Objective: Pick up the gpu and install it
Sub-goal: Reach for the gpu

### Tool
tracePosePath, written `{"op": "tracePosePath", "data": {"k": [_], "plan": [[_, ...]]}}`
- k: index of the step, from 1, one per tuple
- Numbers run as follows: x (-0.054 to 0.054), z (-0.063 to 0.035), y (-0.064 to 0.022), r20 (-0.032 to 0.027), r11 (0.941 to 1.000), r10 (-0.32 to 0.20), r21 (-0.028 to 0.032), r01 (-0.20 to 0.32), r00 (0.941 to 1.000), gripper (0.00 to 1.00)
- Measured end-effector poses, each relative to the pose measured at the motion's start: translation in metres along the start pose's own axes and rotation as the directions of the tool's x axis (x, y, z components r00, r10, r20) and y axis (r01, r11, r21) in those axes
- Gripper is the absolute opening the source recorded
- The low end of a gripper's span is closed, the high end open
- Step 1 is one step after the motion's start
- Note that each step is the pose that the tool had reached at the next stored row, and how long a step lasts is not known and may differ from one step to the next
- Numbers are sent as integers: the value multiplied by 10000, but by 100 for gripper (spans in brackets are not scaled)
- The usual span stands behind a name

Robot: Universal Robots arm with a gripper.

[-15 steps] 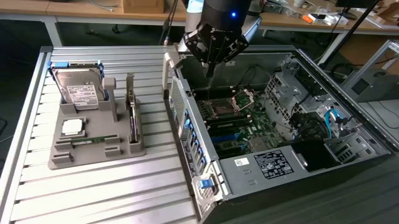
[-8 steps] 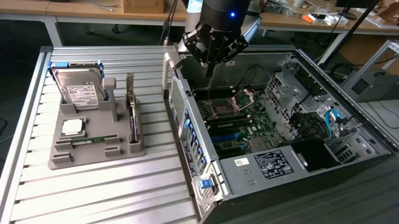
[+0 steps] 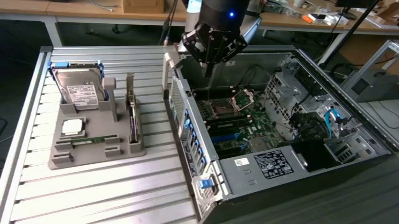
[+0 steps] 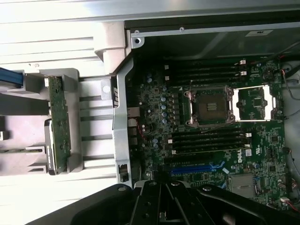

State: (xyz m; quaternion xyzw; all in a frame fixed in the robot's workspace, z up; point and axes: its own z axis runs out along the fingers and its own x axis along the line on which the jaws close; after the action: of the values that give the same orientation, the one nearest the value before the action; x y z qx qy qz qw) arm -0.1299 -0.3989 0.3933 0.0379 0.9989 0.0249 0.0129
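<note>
Arm [image 3: 215, 18] hanging upright over open computer case [image 3: 179, 100], upper part running out of frame. Gripper [image 3: 208, 70] pointing down just inside case wall, fingers pressing together, gripping nothing. gpu [image 3: 132, 121] standing on edge in gray holder [image 3: 93, 156] beside case: thin, dark, face hard to make out.

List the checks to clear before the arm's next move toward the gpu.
1. The gpu stands on edge in the grey holder, nothing on it: ok.
2. The gripper is empty: ok.
3. Gripper above the gpu: not ok; it hangs over the open case.
4. Gripper open for a grasp: not ok; shut.
5. The blue slot on the motherboard is free: ok.
</note>
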Motion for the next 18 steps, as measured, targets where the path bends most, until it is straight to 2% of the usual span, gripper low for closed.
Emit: {"op": "tracePosePath", "data": {"k": [18], "plan": [[42,-1,-3,0,10000,0,0,0,10000,11]]}}
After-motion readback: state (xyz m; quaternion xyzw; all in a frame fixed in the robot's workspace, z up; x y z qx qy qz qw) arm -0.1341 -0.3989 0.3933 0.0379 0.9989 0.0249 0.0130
